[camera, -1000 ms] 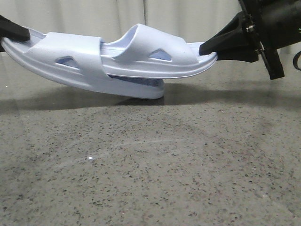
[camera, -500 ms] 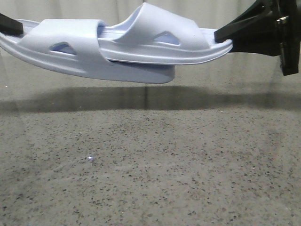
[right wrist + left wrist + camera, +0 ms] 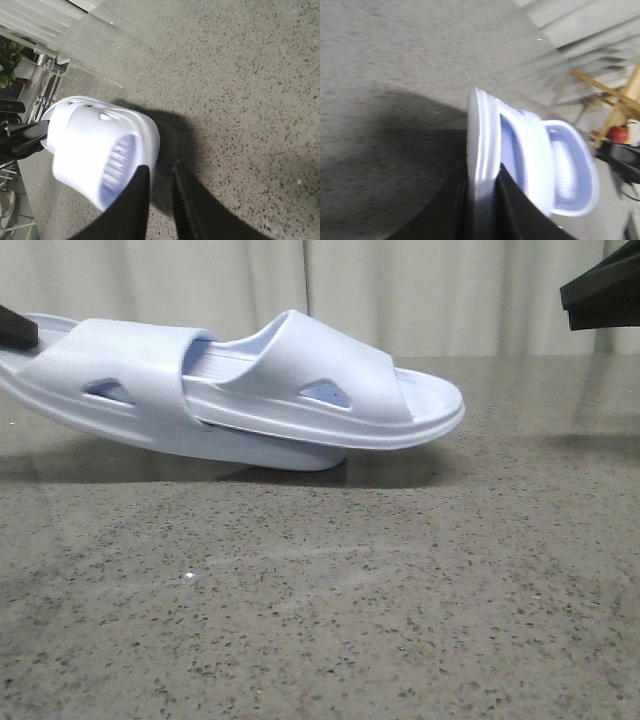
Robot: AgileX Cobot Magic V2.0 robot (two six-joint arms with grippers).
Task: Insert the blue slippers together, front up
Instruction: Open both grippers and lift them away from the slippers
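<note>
1. The pair of pale blue foam slide slippers [image 3: 240, 400] was recorded nested, one pushed under the wide strap of the other, straps uppermost. The open-toed end of the inserted slipper [image 3: 330, 390] pointed towards the robot's right.
2. The outer slipper [image 3: 110, 390] was noted resting on the speckled grey stone tabletop [image 3: 330, 610] by the underside of its sole, with its far-left end raised off the surface.
3. In the left wrist view, the left gripper [image 3: 482, 200] was seen clamped on the edge of the outer slipper's sole, one black finger on each side. Only a black tip showed at the frame's left edge in the front view.
4. The right gripper [image 3: 161, 200] was recorded free of the pair and well apart from it. Its two fingers stood close together with a narrow gap and nothing between them.
5. A pale curtain [image 3: 420, 290] was noted behind the table.
6. Judged risk: on release by the left gripper, the raised end could drop and rock the pair.
7. Judged risk: the foam strap, stretched over the inner slipper, could spring it partly back out.
8. Judged risk: a dragged withdrawal could pull the outer slipper leftward and loosen the nesting.
</note>
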